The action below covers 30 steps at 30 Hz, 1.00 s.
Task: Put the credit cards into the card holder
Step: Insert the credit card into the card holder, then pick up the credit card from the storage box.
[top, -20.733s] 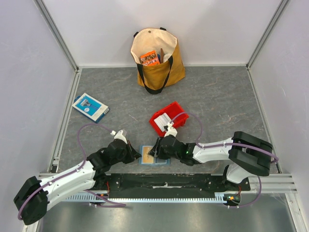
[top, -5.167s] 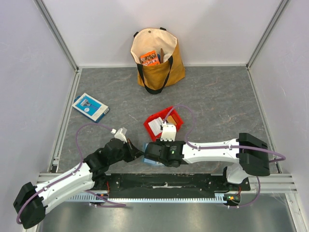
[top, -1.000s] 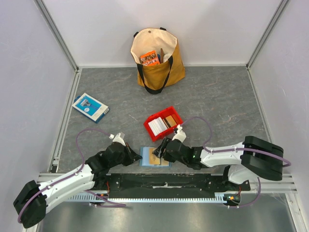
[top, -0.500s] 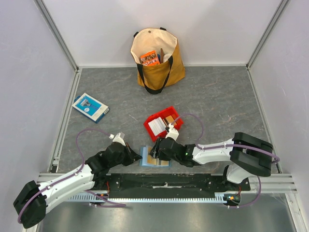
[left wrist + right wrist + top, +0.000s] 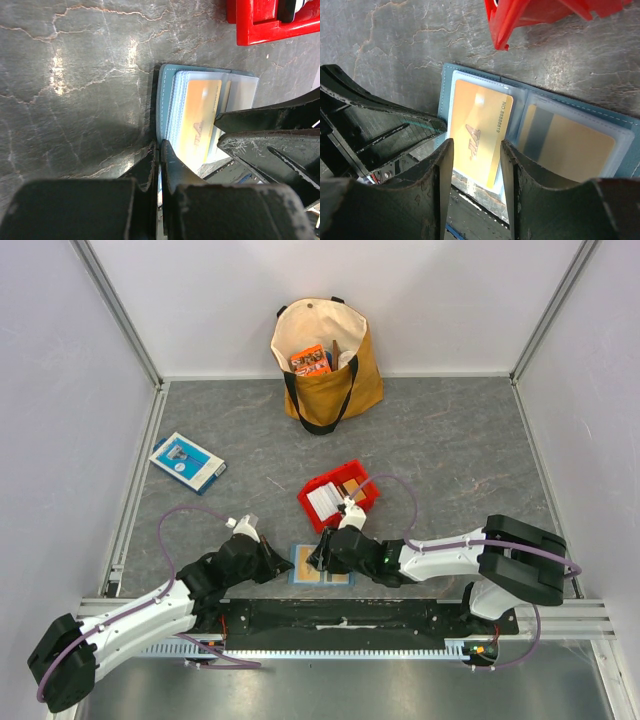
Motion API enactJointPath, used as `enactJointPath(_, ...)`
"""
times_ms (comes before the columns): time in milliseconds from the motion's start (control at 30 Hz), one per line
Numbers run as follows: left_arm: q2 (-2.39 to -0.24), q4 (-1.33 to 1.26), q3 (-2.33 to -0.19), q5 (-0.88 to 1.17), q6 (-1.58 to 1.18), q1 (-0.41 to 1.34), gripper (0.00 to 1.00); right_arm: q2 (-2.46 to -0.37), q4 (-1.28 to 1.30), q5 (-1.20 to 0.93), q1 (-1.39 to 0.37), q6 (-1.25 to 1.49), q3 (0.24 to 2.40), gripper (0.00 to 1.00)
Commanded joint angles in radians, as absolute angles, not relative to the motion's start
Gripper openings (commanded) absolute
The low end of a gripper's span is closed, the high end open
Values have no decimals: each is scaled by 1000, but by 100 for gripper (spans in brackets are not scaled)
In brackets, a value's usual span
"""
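Grey worktop [image 5: 450, 440] carries: card holder [image 5: 170, 100] open right under my jaws, red bin [image 5: 260, 32] just beyond them, tote bag [image 5: 355, 385] far beyond, blue-white box [image 5: 187, 461] well off left.

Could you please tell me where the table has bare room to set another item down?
Free: the stretch right of the bin and bag, to the right wall; also between the box and bin. Crowded: the near edge, where the left end effector and right end effector meet at the wallet.
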<state>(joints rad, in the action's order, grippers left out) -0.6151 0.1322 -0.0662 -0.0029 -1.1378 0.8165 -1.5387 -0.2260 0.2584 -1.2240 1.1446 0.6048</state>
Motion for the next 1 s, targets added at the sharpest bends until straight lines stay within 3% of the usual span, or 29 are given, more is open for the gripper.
enactJointPath(0, -614, 117, -89, -23, -1149, 818, 2, -1514, -299, 227, -1235, 1114, 618, 49)
enactJointPath(233, -603, 124, -92, -23, -1147, 818, 2, -1474, -276, 229, -1235, 1098, 620, 48)
enactJointPath(400, -577, 143, -97, -26, -1149, 818, 2, -1341, -74, 371, -1229, 967, 692, 57)
enactJointPath(567, -557, 156, -107, -37, -1150, 818, 2, -1282, 135, 413, -1111, 764, 836, 60)
enactJointPath(667, -555, 155, -113, -38, -1146, 818, 2, -1308, 192, 353, -1002, 645, 929, 68)
enactJointPath(967, -568, 141, -115, -52, -1147, 818, 2, -1515, 238, 120, -796, 479, 1084, 72)
